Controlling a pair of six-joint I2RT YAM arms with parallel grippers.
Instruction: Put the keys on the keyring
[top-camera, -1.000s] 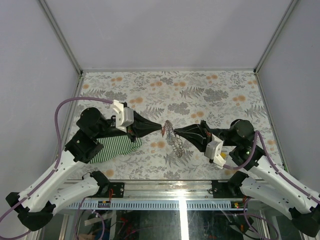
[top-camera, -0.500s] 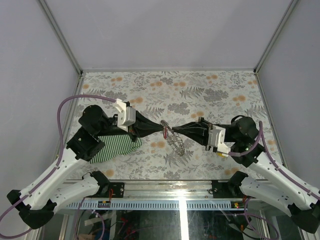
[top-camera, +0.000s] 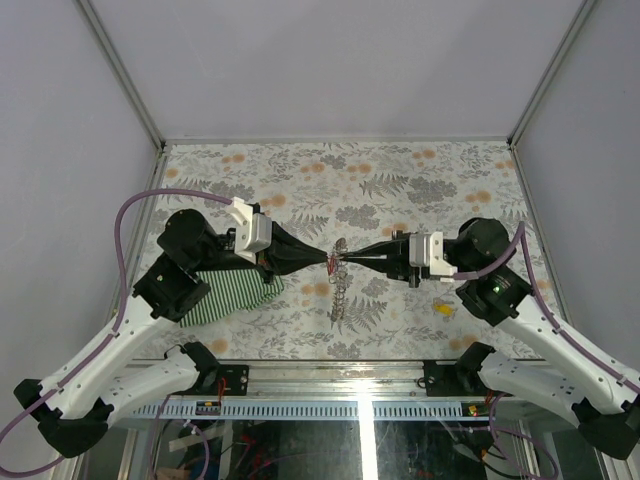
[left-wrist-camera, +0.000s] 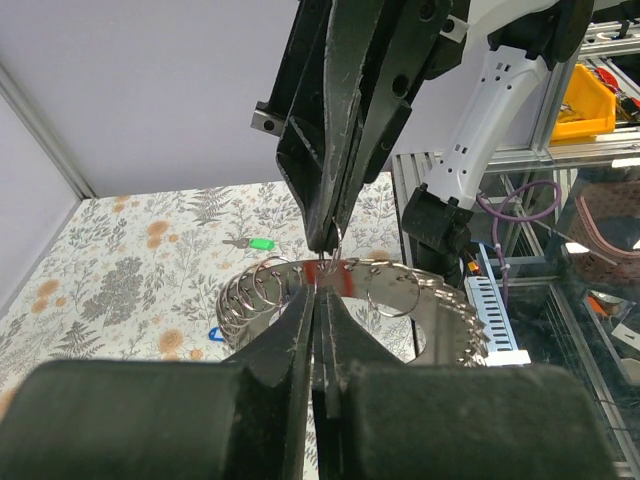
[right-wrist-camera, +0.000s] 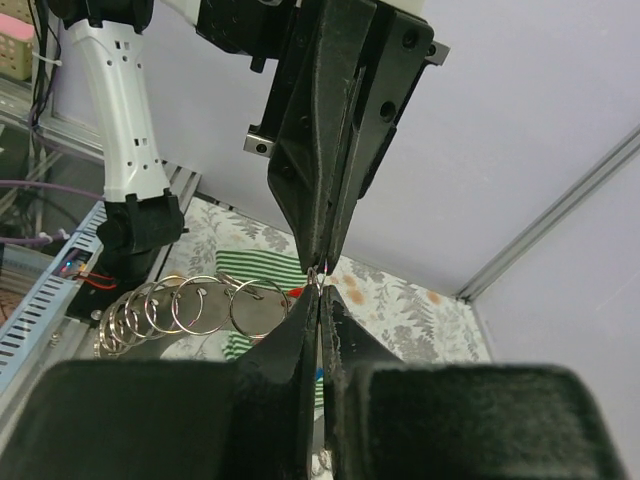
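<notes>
My left gripper (top-camera: 327, 262) and right gripper (top-camera: 346, 258) meet tip to tip above the table's middle. The left one is shut on the red key (top-camera: 332, 263), whose red tag (left-wrist-camera: 325, 272) shows just beyond its fingertips (left-wrist-camera: 318, 292). The right gripper (right-wrist-camera: 318, 290) is shut on the silvery keyring (top-camera: 340, 295), which hangs below the tips. Its toothed band and several small loops show in the left wrist view (left-wrist-camera: 420, 300) and the right wrist view (right-wrist-camera: 200, 305). A yellow key (top-camera: 441, 307), a green key (left-wrist-camera: 262, 243) and a blue key (left-wrist-camera: 215, 333) lie on the table.
The green striped cloth (top-camera: 235, 290) lies under the left arm and shows in the right wrist view (right-wrist-camera: 255, 263). The table has a floral cover (top-camera: 400, 180). Grey walls stand at the back and sides.
My right gripper has turned, its tip staying close to the left gripper's tip. The keyring has swung with it and now hangs straight down. The left gripper has barely moved.
</notes>
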